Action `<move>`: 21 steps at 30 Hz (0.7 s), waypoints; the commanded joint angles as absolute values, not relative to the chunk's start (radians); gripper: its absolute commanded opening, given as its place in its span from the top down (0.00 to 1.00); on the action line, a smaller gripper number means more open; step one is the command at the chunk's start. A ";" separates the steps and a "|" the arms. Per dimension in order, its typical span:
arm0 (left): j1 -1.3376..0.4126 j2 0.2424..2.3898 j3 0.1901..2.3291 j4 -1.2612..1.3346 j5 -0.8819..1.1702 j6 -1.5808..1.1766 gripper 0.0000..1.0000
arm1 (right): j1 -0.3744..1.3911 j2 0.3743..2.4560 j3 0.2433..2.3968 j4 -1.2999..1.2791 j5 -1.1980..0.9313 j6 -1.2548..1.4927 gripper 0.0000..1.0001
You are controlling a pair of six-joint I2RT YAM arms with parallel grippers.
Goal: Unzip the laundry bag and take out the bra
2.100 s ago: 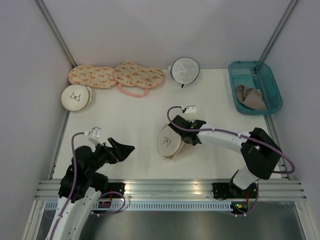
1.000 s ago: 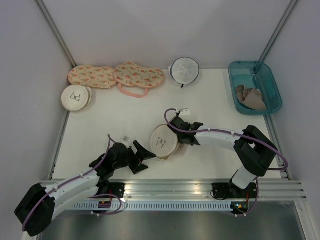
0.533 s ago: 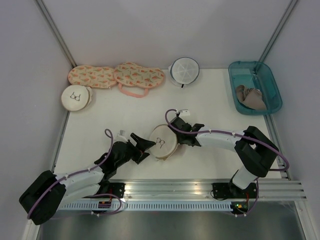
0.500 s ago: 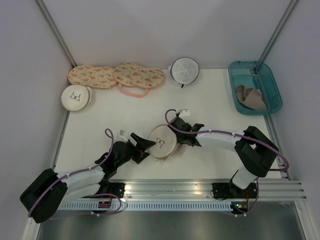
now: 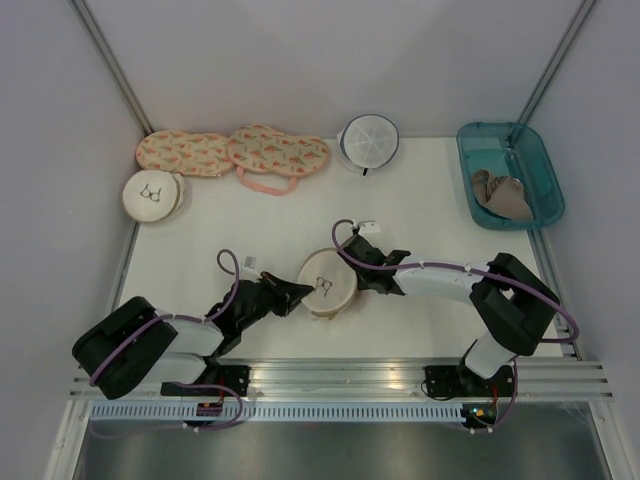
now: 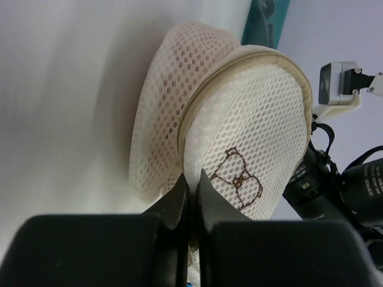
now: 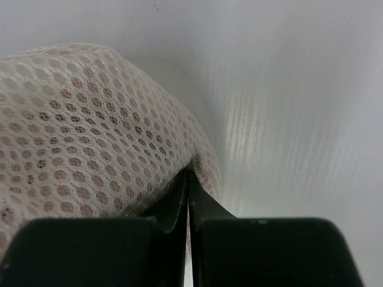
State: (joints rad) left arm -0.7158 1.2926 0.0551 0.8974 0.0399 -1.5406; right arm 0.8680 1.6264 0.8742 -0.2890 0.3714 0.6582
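Both the left hand (image 5: pixel 298 292) and right hand (image 5: pixel 356 276) pinch the zipped laundry bag (image 5: pixel 327 283) mid-frame; the upper-right teal bin (image 5: pixel 500 155) holds a tan bra (image 5: pixel 500 196).

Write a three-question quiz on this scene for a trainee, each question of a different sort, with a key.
1. How many tools grip the laundry bag?
2. The tan-grey bra lies in: A) the teal bin; B) the laundry bag; C) the left tool.
3. True or false: the laundry bag lies inside the teal bin.

Key: 1) Two. The left tool and the right tool are both shut on it. 2) A. 3) False. It sits tilted on the table between the two arms.
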 commanded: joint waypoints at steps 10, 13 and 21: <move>-0.721 0.885 0.040 0.629 0.042 -1.456 0.98 | 0.876 1.413 0.825 -0.362 0.423 0.675 0.35; -0.729 0.589 0.118 0.191 -0.082 -1.350 0.98 | 0.877 1.259 0.792 -0.416 0.503 0.693 0.21; -0.736 0.281 0.313 -0.367 -0.395 -1.160 0.98 | 0.985 0.942 0.647 -0.276 0.382 0.755 0.17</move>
